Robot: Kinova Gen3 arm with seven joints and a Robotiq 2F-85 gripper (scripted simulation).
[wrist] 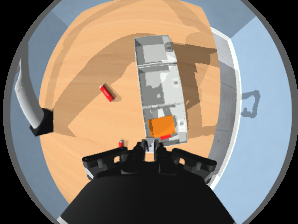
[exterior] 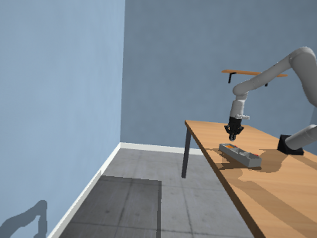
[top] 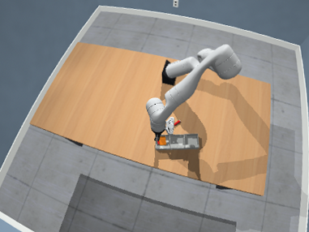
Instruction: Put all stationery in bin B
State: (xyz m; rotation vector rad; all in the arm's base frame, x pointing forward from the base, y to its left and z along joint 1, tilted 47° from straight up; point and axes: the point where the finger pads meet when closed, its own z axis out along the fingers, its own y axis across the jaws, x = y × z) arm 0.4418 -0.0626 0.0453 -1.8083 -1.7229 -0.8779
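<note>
A long grey bin tray with several compartments lies on the wooden table; it also shows in the side view and the wrist view. An orange thing lies in its end compartment. My gripper hangs just above that end of the tray and is shut; I see nothing in it. I cannot read any letters on the bins. A red stick-like thing lies on the table beside the tray.
A second small red thing lies on the table close to my fingers. The table's front edge runs just past the tray. The arm's black base stands at the far side. A small shelf hangs on the wall.
</note>
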